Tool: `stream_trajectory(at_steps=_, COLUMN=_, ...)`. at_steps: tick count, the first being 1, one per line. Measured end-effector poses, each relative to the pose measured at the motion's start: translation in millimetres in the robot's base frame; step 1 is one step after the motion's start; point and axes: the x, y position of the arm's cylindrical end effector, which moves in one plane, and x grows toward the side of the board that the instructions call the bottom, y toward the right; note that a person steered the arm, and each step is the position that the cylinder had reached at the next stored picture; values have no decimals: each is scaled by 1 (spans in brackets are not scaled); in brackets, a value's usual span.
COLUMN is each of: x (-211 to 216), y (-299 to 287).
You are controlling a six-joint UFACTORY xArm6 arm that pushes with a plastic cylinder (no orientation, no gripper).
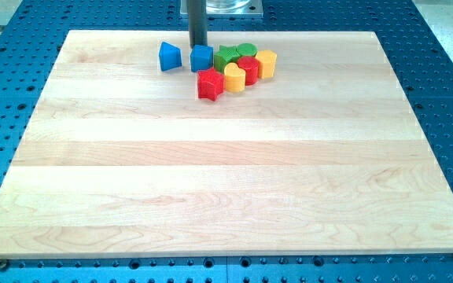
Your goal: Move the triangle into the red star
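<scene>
A blue triangle block (169, 56) lies near the view's top, left of the other blocks. A red star (210, 83) lies below and to the right of it, at the lower left of a cluster. My tip (198, 46) stands right behind a blue cube (202, 58), just above the cube's top edge and apart from the triangle. The rod rises straight up out of the view's top.
The cluster right of the cube holds a green block (226, 56), a second green block (247, 51), a yellow heart (234, 77), a red block (248, 70) and a yellow block (267, 64). The wooden board (226, 173) lies on a blue perforated table (447, 79).
</scene>
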Motion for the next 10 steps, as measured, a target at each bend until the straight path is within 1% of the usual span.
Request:
stream_trajectory(at_steps=1, x=42, y=-3)
stream_trajectory(at_steps=4, x=44, y=-3)
stream_trajectory(at_steps=5, x=45, y=9)
stream_trajectory(at_steps=6, x=42, y=-37)
stream_trajectory(at_steps=7, x=-4, y=-42)
stream_trajectory(at_steps=8, x=2, y=-101)
stream_trajectory(at_steps=9, x=107, y=-121)
stream_trajectory(at_steps=10, x=136, y=-115)
